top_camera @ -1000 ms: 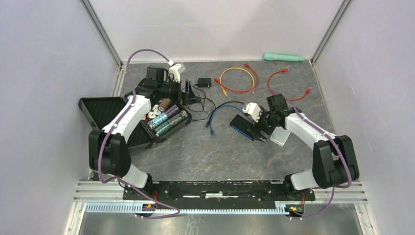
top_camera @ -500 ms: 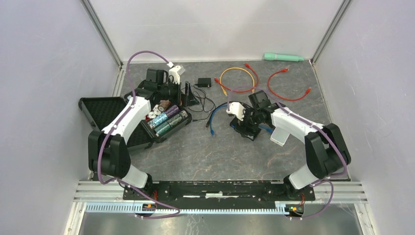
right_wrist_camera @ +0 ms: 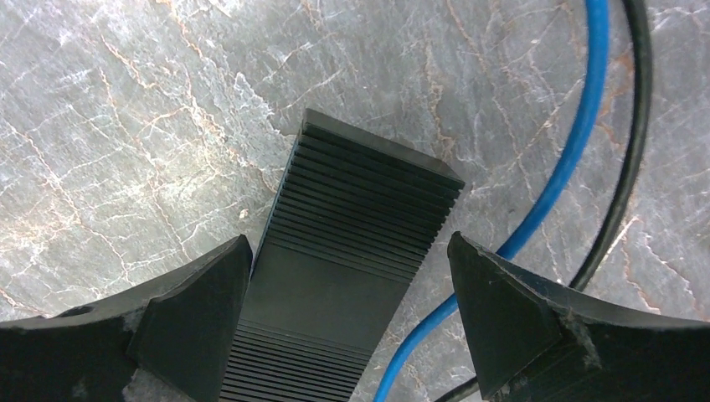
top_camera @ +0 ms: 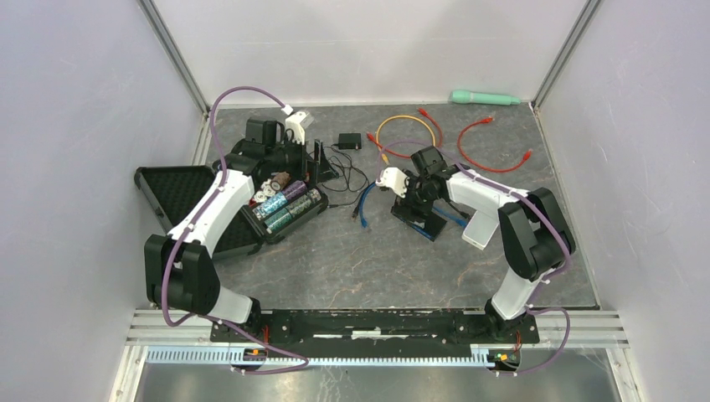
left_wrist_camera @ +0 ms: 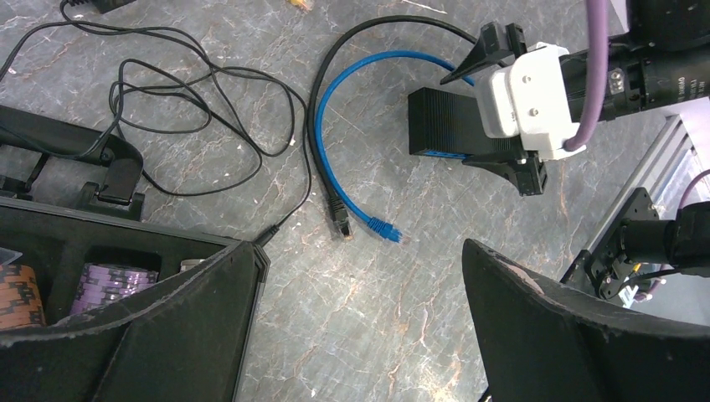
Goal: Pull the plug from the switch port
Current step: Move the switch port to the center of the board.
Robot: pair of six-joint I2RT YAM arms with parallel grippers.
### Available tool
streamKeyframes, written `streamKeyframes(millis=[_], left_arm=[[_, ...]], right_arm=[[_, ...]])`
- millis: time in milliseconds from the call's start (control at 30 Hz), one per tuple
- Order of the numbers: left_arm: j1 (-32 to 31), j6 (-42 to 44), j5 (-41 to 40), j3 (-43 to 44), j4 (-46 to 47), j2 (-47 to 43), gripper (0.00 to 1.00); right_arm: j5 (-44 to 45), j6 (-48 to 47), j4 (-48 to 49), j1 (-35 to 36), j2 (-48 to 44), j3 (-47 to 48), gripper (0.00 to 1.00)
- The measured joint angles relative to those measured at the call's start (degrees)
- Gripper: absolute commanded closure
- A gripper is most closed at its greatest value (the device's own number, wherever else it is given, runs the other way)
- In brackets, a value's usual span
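Switch: between wide-spread fingers of right tool, ungripped; blue cable alongside. Left tool: spread wide, empty.

My left gripper hung wide open over the grey bench, one finger at seven o'clock and the other at five. At one o'clock lay the black switch, with the right gripper spread open to either side of it. A blue cable and a black cable looped out from behind that gripper, where I could not tell what they joined. The blue plug and black plug lay loose side by side near the centre. Thin black wire tangled at ten o'clock. An open case holding purple rolls sat at eight.
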Motion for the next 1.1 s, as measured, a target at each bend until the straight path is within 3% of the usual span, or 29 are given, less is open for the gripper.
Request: streamKeyframes(millis=[233,367,700,867,1100], left_arm=[[0.0,0.02,0.0,-0.37,0.0,-0.26,0.0],[0.0,0.02,0.0,-0.68,0.02,-0.33,0.0],[0.07,0.52,-1.53,-0.81,-0.04,-0.59,0.0],[1.77,1.03,-4.68,-0.79,-0.07,-2.08,0.0],[8.5,0.92,-7.08,0.55,-0.22,-3.78,0.0]], right_arm=[[-0.24,-0.11,-1.79,-0.17,1.27,0.04,0.07],[-0.42,-0.13,-2.03,-0.39,1.29,-0.35,0.14],[-1.81,-0.09,-1.49,0.61,1.99,-0.85,0.52],[-2.56,0.33,1.97,6.14,0.13,-3.96,0.59],[-4.72,1.27,4.33,21.53,-1.51,-6.51,0.62]])
